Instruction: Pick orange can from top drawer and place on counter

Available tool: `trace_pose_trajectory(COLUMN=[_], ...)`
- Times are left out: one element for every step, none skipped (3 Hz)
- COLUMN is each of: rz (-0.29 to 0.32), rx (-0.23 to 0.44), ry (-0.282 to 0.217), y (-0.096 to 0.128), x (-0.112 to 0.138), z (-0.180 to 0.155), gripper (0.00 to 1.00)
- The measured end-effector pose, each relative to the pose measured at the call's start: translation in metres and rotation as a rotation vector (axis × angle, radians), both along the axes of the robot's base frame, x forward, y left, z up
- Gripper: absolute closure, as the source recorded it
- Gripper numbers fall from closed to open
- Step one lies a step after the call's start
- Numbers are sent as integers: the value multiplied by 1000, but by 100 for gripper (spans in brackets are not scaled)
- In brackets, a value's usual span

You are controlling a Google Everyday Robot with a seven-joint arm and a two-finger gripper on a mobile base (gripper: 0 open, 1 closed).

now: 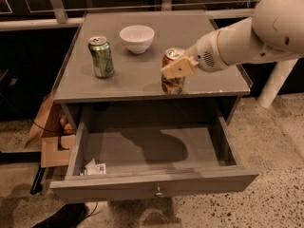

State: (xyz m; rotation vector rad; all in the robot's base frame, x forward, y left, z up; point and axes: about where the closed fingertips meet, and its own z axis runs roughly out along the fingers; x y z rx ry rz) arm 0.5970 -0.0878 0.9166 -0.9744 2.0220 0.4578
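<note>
The orange can is upright over the front middle of the counter, at or just above its surface. My gripper reaches in from the right on the white arm and is shut on the orange can, a tan finger across its upper side. The top drawer stands pulled open below the counter, its round knob at the front centre.
A green can and a white bowl stand on the counter's back left. A small paper packet lies in the drawer's front left corner. Cardboard boxes sit on the floor at the left.
</note>
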Motion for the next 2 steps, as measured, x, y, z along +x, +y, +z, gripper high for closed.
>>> trace_pose_trajectory(rz=[-12, -21], rx=[-6, -2], ry=[-36, -52], y=[-2, -3], x=[23, 40], z=[2, -2], gripper=[100, 100])
